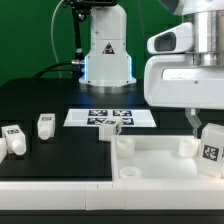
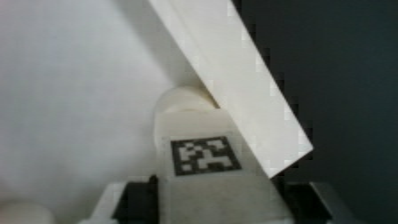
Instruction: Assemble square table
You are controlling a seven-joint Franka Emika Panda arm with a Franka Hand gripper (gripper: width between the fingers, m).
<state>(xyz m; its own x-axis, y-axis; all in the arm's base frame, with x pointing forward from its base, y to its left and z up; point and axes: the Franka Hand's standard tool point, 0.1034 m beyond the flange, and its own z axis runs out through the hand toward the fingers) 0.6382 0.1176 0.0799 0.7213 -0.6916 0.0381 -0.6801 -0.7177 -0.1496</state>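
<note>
The white square table top (image 1: 150, 165), a tray with a raised rim, lies at the front right of the exterior view. My gripper (image 1: 204, 132) is shut on a short white block leg (image 1: 212, 146) with a black-and-white tag and holds it over the top's right corner. In the wrist view the leg (image 2: 205, 140) sits between my dark fingers (image 2: 135, 203). Its far end is close to the top's rim (image 2: 231, 70), which crosses the view slantwise. I cannot tell whether the leg touches the top.
Three loose legs (image 1: 12, 138) (image 1: 45, 125) lie on the black table at the exterior view's left. Another leg (image 1: 112, 128) lies by the marker board (image 1: 95, 117). The robot base (image 1: 105, 55) is behind. A white strip (image 1: 50, 190) runs along the front.
</note>
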